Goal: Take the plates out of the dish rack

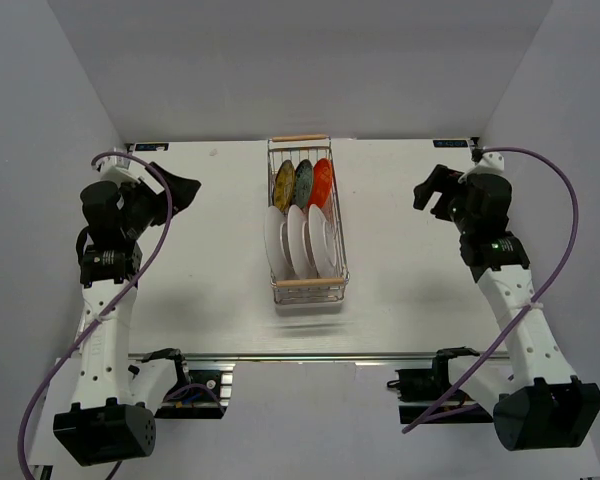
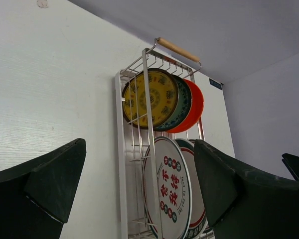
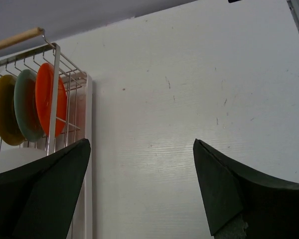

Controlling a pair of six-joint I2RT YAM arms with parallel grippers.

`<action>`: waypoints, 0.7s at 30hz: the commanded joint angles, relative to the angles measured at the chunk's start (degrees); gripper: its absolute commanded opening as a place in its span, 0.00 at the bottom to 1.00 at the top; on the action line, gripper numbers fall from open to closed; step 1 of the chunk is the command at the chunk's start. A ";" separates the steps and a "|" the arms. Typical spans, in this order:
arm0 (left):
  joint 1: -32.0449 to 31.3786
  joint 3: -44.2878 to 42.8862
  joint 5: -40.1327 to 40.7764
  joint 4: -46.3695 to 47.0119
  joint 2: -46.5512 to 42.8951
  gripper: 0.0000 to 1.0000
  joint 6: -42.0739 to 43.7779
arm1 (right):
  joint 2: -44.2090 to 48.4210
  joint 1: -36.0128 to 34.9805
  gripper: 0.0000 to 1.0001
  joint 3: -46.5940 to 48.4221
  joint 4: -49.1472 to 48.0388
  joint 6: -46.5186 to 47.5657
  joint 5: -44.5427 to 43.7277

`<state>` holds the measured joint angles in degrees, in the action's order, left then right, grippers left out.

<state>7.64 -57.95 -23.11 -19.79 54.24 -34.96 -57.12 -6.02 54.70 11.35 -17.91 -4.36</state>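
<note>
**Loaded rack sitting mid-table, both pincers spread and well clear**

The dish rack (image 1: 342,262) is lying in the middle of the table (image 1: 210,290), between the two arms. Its long axis is running straight away from the arm bases. One wooden handle (image 1: 307,283) is facing the near edge and the other handle (image 1: 300,138) is pointing to the far wall.

All six plates are standing on edge inside it, side by side across its width. In the far half, the yellow-olive plate (image 1: 284,184), the grey-blue plate (image 1: 303,182) and the orange plate (image 1: 322,181) are lining up from left to right. In the near half, three larger white plates (image 1: 299,240) are leaning together. The leftmost of them, the teal-rimmed plate (image 2: 169,191), is showing red and dark marks to the left wrist camera.

The left gripper (image 1: 180,188) is hovering well to the left of the rack, its jaws spread wide and gripping nothing. The right gripper (image 1: 430,190) is hanging well to the right, equally spread and empty.
</note>
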 commanded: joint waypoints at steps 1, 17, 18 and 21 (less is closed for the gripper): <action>-0.34 -1.37 1.40 -2.44 -1.15 0.98 0.24 | -2.55 -0.13 0.89 3.57 2.88 2.18 3.39; -0.34 0.65 2.90 -4.73 -0.19 0.98 -0.37 | -18.36 -12.23 0.89 26.94 20.09 6.39 12.39; -0.34 0.65 2.90 -4.90 0.16 0.98 -0.37 | -19.07 -15.22 0.89 28.26 21.33 6.83 10.88; -0.34 1.17 2.72 -4.82 0.78 0.98 -0.72 | -23.20 -22.67 0.89 33.71 26.94 7.28 2.57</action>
<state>7.64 -57.65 -20.86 -23.68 54.63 -35.14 -77.47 -22.72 84.25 30.22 -12.95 5.72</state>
